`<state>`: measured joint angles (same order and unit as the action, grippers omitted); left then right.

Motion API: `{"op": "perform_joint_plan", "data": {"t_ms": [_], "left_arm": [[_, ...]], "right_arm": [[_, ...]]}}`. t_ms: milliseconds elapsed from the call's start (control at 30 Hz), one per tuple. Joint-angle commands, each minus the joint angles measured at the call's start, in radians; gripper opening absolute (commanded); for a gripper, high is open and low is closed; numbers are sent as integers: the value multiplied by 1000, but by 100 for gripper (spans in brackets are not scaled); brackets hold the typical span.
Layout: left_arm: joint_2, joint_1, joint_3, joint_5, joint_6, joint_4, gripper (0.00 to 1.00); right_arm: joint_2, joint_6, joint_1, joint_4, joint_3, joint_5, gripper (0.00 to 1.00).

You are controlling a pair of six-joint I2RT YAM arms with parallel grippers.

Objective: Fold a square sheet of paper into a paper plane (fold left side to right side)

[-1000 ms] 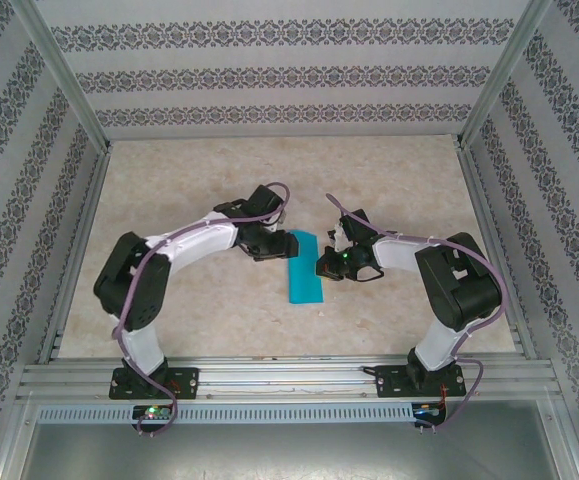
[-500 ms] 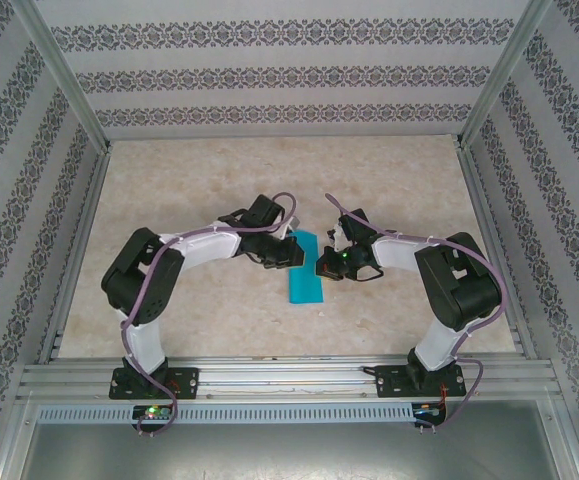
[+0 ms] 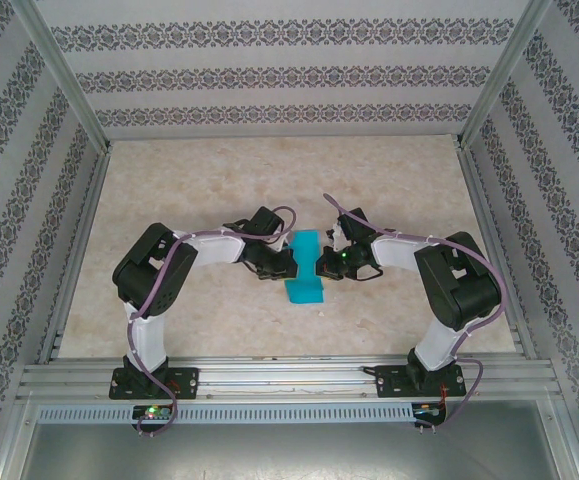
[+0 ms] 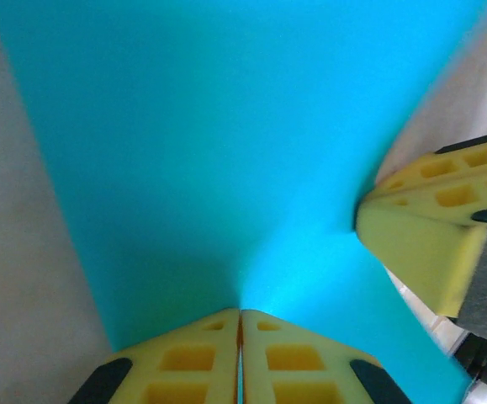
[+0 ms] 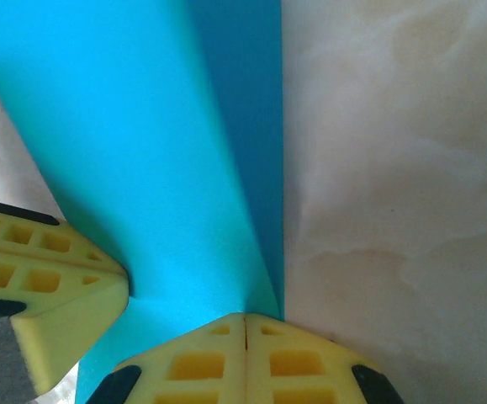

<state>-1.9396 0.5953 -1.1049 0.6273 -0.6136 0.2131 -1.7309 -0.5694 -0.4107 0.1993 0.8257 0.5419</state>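
1. Your left pincer (image 4: 240, 313) sits at the bottom centre of its wrist view. Its yellow fingers are clenched tip to tip on the near edge of the square sheet of paper (image 4: 226, 151), which brightens where it rises into the seam between them.
2. Your right pincer (image 5: 245, 316), at the bottom centre of its own wrist view, is also clenched. Its tips touch the paper where a lighter top layer and a darker under layer meet. You cannot tell whether it pinches the paper or only presses on it.
3. In the left wrist view, the right pincer's yellow finger (image 4: 420, 244) enters from the right edge, its tip on the paper.
4. From above, the turquoise paper is a narrow strip running top to bottom in the middle of the frame. The left pincer is at its left edge and the right pincer at its right edge.
5. Under the paper is a pale marbled table (image 3: 219, 180). Striped patterned walls (image 3: 269, 80) and a metal frame (image 3: 289, 375) surround it.
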Motion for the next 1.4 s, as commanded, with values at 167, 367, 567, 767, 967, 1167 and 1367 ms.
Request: {"op": "perform_joint_plan", "data": {"t_ms": [167, 367, 567, 767, 967, 1167, 1367], "left_arm": [[-5, -46, 58, -31, 11, -25, 9], [19, -83, 110, -25, 11, -37, 9], [70, -125, 168, -26, 22, -37, 8], [162, -122, 171, -5, 31, -35, 6], [171, -67, 108, 60, 13, -65, 5], [75, -10, 21, 74, 4, -66, 5], [17, 3, -2, 65, 12, -38, 5]], "right_arm": [[-59, 31, -5, 133, -20, -141, 0], [-59, 34, -4, 136, -22, -144, 0], [-56, 35, -2, 137, -22, -144, 0], [-53, 32, -2, 131, -19, -131, 0], [-50, 29, -2, 131, -17, -131, 0], [-52, 26, -5, 125, -19, -131, 0], [-50, 28, -7, 127, -20, -131, 0]]}}
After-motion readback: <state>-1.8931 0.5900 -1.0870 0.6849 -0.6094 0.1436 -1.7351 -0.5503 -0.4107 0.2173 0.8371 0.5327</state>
